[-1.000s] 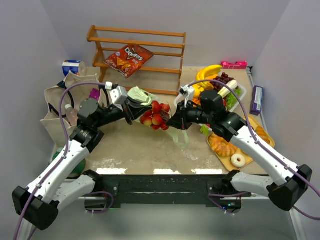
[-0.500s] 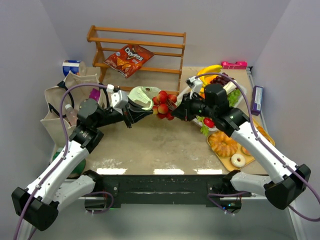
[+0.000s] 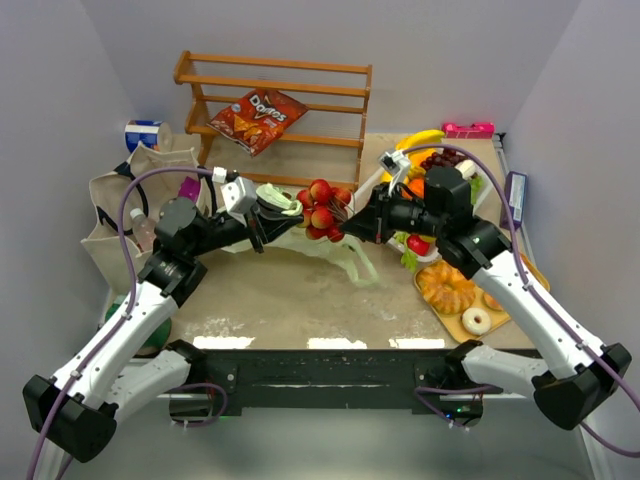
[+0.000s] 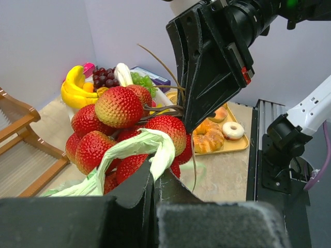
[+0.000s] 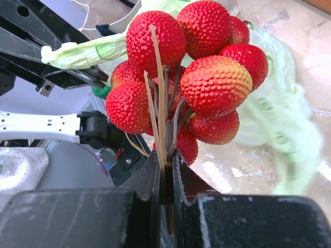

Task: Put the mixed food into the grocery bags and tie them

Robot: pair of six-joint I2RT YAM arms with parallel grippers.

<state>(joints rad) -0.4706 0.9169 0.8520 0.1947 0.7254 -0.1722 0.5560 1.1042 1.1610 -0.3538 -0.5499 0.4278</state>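
Right fingers [image 5: 147,178] clamp the stems of a bunch of red plastic strawberries [image 5: 207,82], just beyond their tips. Left fingers [image 4: 135,194] pinch a thin pale green plastic bag [image 4: 138,147] by its handle. Risk: the mouth hangs slack, so the fruit may miss.

I record that the right gripper [image 3: 347,216], clamped on the red toy strawberry bunch [image 3: 322,206] by its stalks, has risen and carried the bunch up and toward the rack from its lower position a second ago. The thin pale green plastic bag [image 3: 340,255], bunched at the left gripper [image 3: 268,212] half a second ago, now trails out beneath the bunch toward the table [image 3: 280,290].
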